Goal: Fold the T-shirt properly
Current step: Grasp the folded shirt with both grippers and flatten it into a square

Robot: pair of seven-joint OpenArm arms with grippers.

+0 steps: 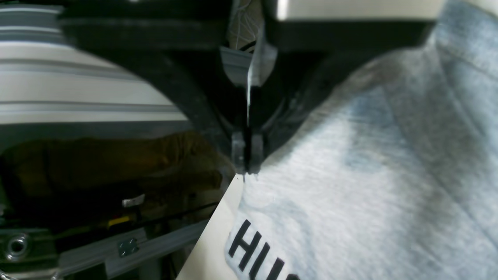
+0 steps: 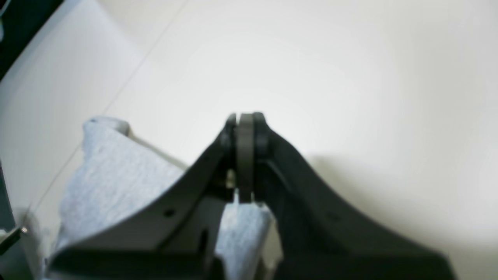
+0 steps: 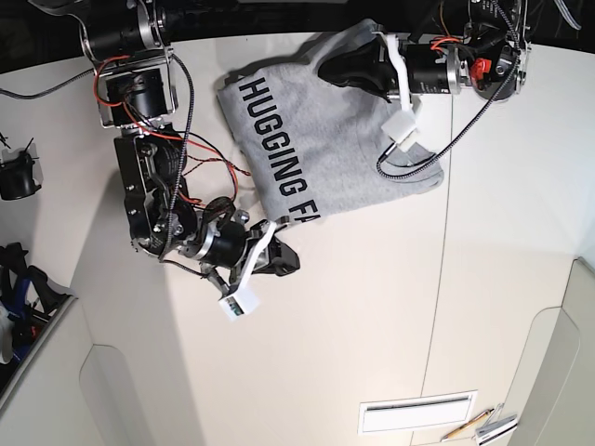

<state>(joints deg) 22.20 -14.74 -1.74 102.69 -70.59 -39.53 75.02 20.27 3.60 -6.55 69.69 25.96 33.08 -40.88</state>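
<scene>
Between both hands, seemingly, T-shirt (image 3: 325,139) lies spread.

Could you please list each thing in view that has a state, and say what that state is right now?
T-shirt: partly folded, printed side up, on the table, pinched at one edge.
Left gripper: jaws shut on the T-shirt's edge near the table's edge.
Right gripper: jaws shut, empty.
</scene>
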